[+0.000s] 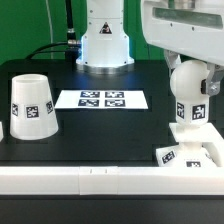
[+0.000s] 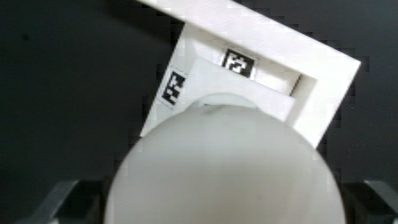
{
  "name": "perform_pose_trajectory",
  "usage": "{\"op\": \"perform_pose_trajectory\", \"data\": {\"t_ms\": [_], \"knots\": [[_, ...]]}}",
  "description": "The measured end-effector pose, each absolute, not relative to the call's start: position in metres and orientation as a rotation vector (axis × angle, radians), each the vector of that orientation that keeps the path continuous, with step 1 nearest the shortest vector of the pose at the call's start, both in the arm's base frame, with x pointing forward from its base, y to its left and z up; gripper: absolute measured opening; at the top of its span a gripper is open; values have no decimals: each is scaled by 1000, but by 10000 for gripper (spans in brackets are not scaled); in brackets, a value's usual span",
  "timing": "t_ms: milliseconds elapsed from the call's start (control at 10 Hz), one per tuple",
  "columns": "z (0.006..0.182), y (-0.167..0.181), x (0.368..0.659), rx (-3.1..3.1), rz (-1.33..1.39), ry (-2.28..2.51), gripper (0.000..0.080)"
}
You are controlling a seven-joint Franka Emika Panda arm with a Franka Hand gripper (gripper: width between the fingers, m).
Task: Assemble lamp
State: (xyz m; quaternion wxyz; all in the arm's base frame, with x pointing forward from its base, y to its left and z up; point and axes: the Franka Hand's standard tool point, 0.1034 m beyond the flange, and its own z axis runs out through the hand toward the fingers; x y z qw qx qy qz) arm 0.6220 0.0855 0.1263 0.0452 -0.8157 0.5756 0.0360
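The white ball-shaped bulb (image 1: 190, 82) stands upright at the exterior view's right, with its tagged neck (image 1: 194, 111) down on the flat square base (image 1: 186, 153). My gripper (image 1: 186, 60) is directly above the ball. In the wrist view the bulb (image 2: 222, 150) fills the middle, with the base (image 2: 267, 70) beyond it. One dark finger (image 2: 64, 202) shows on each side of the ball, and each presses against it. The jaws are closed on the bulb. The cone shade (image 1: 32, 104) stands at the exterior view's left.
The marker board (image 1: 101, 99) lies flat mid-table between the shade and the bulb. The arm's white pedestal (image 1: 104, 45) stands behind it. A white rail (image 1: 90, 180) runs along the table's front edge, just before the base.
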Motion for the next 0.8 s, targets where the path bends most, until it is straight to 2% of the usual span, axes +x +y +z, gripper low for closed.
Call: {"op": "perform_pose_trajectory", "data": {"t_ms": [100, 200, 300, 800], "knots": [[126, 86, 622, -2488, 111, 1761, 579], [126, 87, 622, -2497, 111, 1749, 669], [126, 87, 622, -2543, 107, 1677, 691], [126, 87, 621, -2778, 83, 1233, 699]]}}
